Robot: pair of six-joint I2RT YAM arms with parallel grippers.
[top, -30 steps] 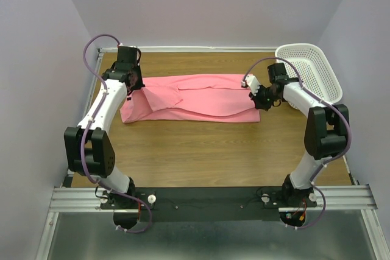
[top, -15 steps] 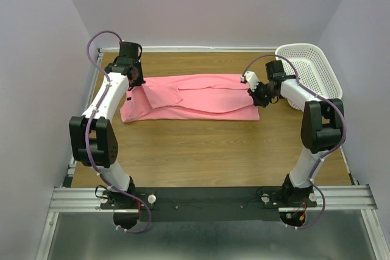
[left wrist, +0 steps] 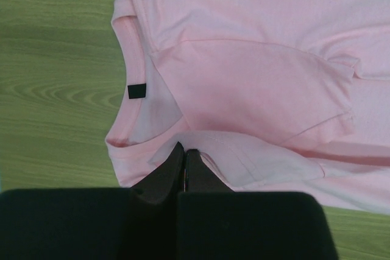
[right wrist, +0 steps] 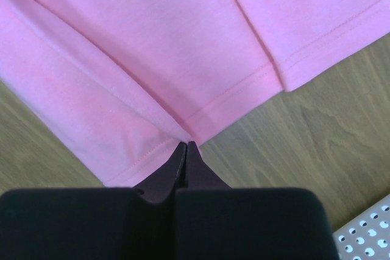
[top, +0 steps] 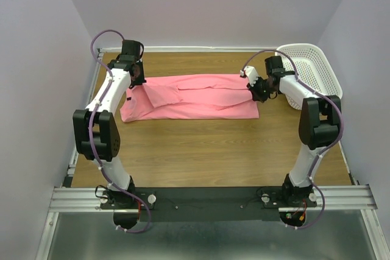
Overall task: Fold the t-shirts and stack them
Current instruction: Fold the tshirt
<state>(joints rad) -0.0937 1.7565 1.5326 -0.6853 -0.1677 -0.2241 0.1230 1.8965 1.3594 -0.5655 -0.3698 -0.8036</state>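
The left gripper [left wrist: 184, 149] and right gripper [right wrist: 185, 145], each pinched shut on the salmon-pink t-shirt [top: 195, 97], have drawn its edge rearward, advancing the lengthwise fold.

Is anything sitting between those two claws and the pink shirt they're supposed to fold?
Nothing visible. The left gripper has its jaws shut on the salmon-pink cloth t-shirt near its collar, and the right gripper pinches its hem at the other end. The white perforated plastic basket stands off to the right.

Wrist cams: t-shirt [left wrist: 256, 77] cut off by pic edges, basket [right wrist: 365, 229] just a corner.
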